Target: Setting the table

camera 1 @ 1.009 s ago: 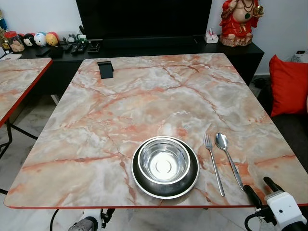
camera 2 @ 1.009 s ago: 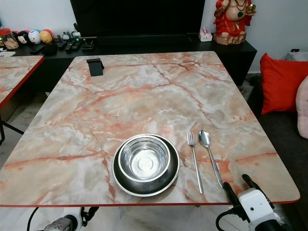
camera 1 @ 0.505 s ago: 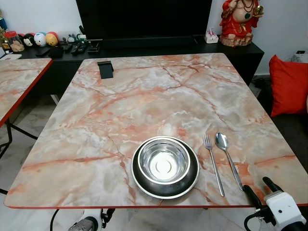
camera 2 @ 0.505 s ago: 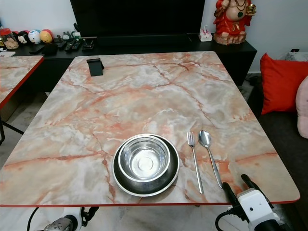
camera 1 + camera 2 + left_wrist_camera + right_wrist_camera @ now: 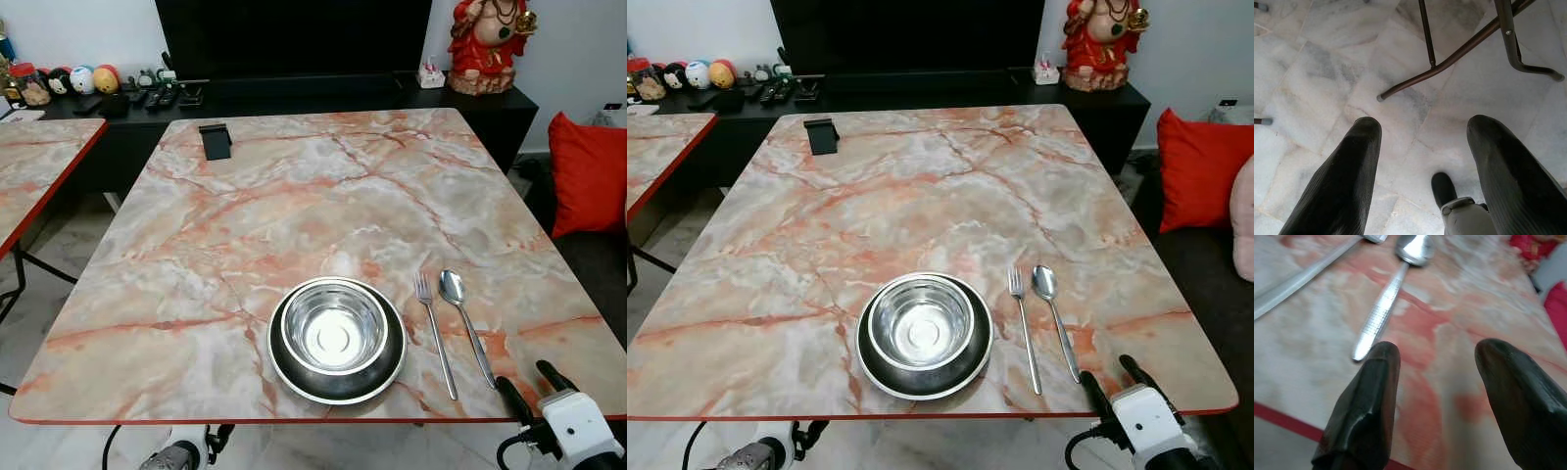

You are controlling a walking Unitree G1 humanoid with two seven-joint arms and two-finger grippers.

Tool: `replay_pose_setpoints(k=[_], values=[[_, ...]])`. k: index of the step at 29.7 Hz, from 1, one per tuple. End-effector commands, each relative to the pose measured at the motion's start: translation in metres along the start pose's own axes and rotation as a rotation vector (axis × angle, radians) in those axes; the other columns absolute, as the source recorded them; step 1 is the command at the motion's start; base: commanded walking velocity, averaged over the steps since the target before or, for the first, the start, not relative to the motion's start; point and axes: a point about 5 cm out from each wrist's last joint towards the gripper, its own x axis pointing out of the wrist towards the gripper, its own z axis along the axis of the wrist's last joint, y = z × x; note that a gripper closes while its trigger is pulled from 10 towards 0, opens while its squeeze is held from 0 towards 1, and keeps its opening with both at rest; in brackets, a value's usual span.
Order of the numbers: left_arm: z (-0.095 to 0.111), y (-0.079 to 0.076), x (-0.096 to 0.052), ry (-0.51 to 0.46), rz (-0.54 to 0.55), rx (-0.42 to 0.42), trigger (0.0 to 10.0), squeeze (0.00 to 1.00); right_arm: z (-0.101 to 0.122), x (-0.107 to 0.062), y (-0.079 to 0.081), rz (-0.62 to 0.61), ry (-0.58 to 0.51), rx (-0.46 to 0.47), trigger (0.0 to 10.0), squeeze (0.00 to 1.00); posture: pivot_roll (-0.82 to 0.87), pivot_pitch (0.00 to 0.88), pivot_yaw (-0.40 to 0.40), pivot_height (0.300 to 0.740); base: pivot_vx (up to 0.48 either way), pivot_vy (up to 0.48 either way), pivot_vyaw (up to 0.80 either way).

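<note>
Right wrist view: right claw [image 5: 1437,391] spread, empty, at the desk [image 5: 294,215] edge just short of the spoon [image 5: 1393,289] handle.

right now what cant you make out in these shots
- Plate under the steel bowl: its middle is hidden by the bowl, head views.
- Small black object at the table's far corner: too small to identify.
- Left hand: hangs below the table, aimed at the floor.
- Fork: cut off by the right wrist view's edge, and blurred, like the spoon ahead of the open right hand.
</note>
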Motion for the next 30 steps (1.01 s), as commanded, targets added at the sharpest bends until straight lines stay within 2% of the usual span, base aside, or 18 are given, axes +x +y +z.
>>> replay_pose_setpoints(k=[1, 2, 3, 4, 7, 8, 10, 15, 17, 19, 21, 23, 25, 28, 30], values=[[-0.006, -0.003, -0.002, 0.018, -0.02, 0.024, 10.0, 0.0, -0.005, -0.002, -0.008, -0.077, 0.019, -0.014, 10.0, 0.0, -0.1, 0.0, 0.039, 0.74, 0.0, 0.0, 0.0], [-0.008, -0.004, -0.002, 0.024, -0.032, 0.037, 10.0, 0.0, -0.007, -0.003, -0.016, -0.153, 0.023, -0.003, 10.0, 0.0, -0.1, 0.0, 0.042, 0.74, 0.0, 0.0, 0.0], [-0.008, -0.004, -0.002, 0.024, -0.032, 0.037, 10.0, 0.0, -0.007, -0.003, -0.016, -0.153, 0.023, -0.003, 10.0, 0.0, -0.1, 0.0, 0.042, 0.74, 0.0, 0.0, 0.0], [-0.008, -0.006, -0.002, 0.027, -0.041, 0.04, 10.0, 0.0, -0.006, -0.003, -0.025, -0.248, 0.014, 0.036, 10.0, 0.0, -0.1, 0.0, 0.044, 0.74, 0.0, 0.0, 0.0], [-0.008, -0.006, -0.002, 0.028, -0.039, 0.042, 10.0, 0.0, -0.004, -0.002, -0.031, -0.338, -0.011, 0.092, 10.0, 0.0, -0.1, 0.0, 0.044, 0.74, 0.0, 0.0, 0.0], [-0.005, -0.005, -0.001, 0.019, -0.038, 0.053, 10.0, 0.0, 0.001, 0.002, -0.031, -0.394, -0.054, 0.161, 10.0, 0.0, -0.1, 0.0, 0.046, 0.74, 0.0, 0.0, 0.0], [-0.001, -0.002, 0.0, 0.005, -0.022, 0.046, 10.0, 0.0, 0.008, 0.009, -0.025, -0.414, -0.098, 0.226, 10.0, 0.0, -0.11, 0.0, 0.046, 0.74, 0.0, 0.0, 0.0], [-0.005, -0.003, -0.001, 0.02, 0.003, -0.005, 10.0, 0.0, 0.016, 0.02, -0.012, -0.422, -0.136, 0.263, 10.0, 0.0, -0.11, 0.0, 0.04, 0.74, 0.0, 0.0, 0.0], [-0.005, -0.002, -0.001, 0.014, 0.02, -0.003, 10.0, 0.0, 0.019, 0.023, -0.008, -0.449, -0.153, 0.325, 10.0, 0.0, -0.11, 0.0, 0.038, 0.74, 0.0, 0.0, 0.0], [-0.006, -0.001, -0.001, 0.016, 0.038, -0.031, 10.0, 0.0, 0.021, 0.026, -0.006, -0.452, -0.161, 0.35, 10.0, 0.0, -0.11, 0.0, 0.039, 0.74, 0.0, 0.0, 0.0], [-0.007, 0.004, -0.002, 0.023, 0.075, -0.107, 10.0, 0.0, 0.025, 0.031, -0.003, -0.442, -0.172, 0.354, 10.0, 0.0, -0.11, 0.0, 0.043, 0.74, 0.0, 0.0, 0.0], [-0.007, 0.007, -0.002, 0.027, 0.085, -0.141, 10.0, 0.0, 0.028, 0.036, -0.001, -0.444, -0.186, 0.368, 10.0, 0.0, -0.11, 0.0, 0.045, 0.74, 0.0, 0.0, 0.0], [-0.007, 0.007, -0.002, 0.028, 0.085, -0.141, 10.0, 0.0, 0.028, 0.036, -0.001, -0.446, -0.188, 0.37, 10.0, 0.0, -0.11, 0.0, 0.045, 0.74, 0.0, 0.0, 0.0], [-0.009, 0.01, -0.003, 0.038, 0.11, -0.191, 10.0, 0.0, 0.03, 0.04, -0.005, -0.492, -0.205, 0.438, 10.0, 0.0, -0.1, 0.0, 0.051, 0.74, 0.0, 0.0, 0.0], [-0.011, 0.012, -0.004, 0.044, 0.118, -0.212, 10.0, 0.0, 0.031, 0.041, -0.006, -0.507, -0.206, 0.44, 10.0, 0.0, -0.1, 0.0, 0.052, 0.74, 0.0, 0.0, 0.0]])
